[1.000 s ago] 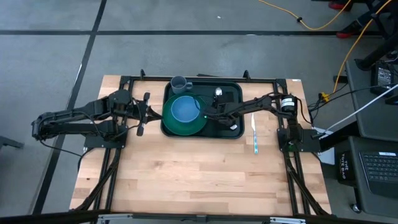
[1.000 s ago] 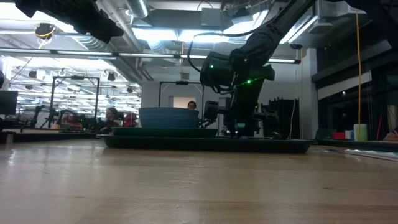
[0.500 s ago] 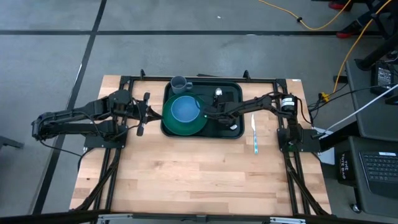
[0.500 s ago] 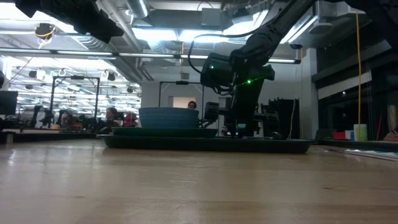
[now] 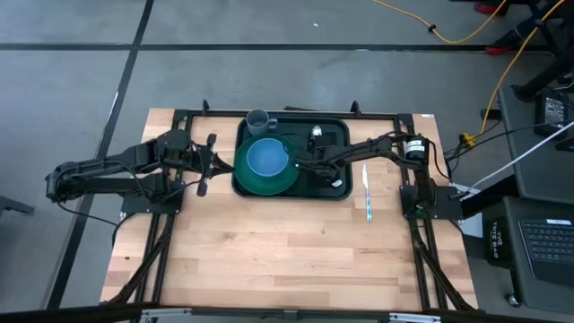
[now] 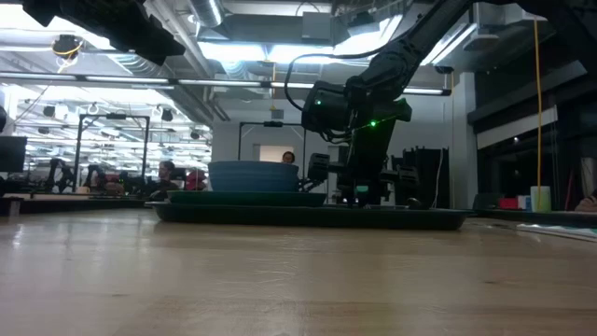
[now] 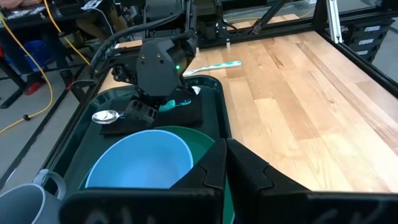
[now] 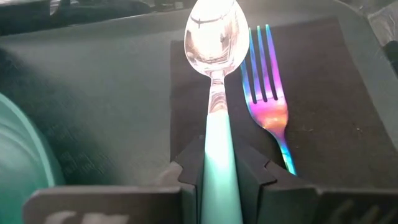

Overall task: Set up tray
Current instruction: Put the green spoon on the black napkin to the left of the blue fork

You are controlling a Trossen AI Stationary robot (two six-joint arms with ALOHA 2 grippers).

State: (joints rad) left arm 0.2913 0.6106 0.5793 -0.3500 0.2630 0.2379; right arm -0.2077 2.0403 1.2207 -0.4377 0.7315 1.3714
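Observation:
The dark green tray [image 5: 337, 126] lies at the table's far middle. On it stand a round green plate [image 5: 256, 182] with a blue bowl [image 5: 266, 157]; a grey mug [image 5: 258, 119] is at its far left corner. A black napkin [image 8: 311, 118] on the tray carries an iridescent fork [image 8: 268, 99]. My right gripper [image 8: 217, 180] is low over the napkin [image 5: 303, 163], shut on a spoon [image 8: 211, 28] with a teal handle. My left gripper [image 5: 208, 163] waits left of the tray, shut and empty [image 7: 225, 155]. My right gripper pinches the spoon's teal handle [image 8: 215, 163] between its two fingers. The spoon lies along the fingers, and its bowl [image 5: 315, 133] points toward the table's far edge, over the napkin's far edge. Whether the spoon bowl rests on the tray, I cannot tell.
A teal-handled utensil [image 5: 368, 193] lies on the bare wood right of the tray. Black frame rails run along the table's left, right and far sides. The near half of the table is open wood. People and benches show in the room behind.

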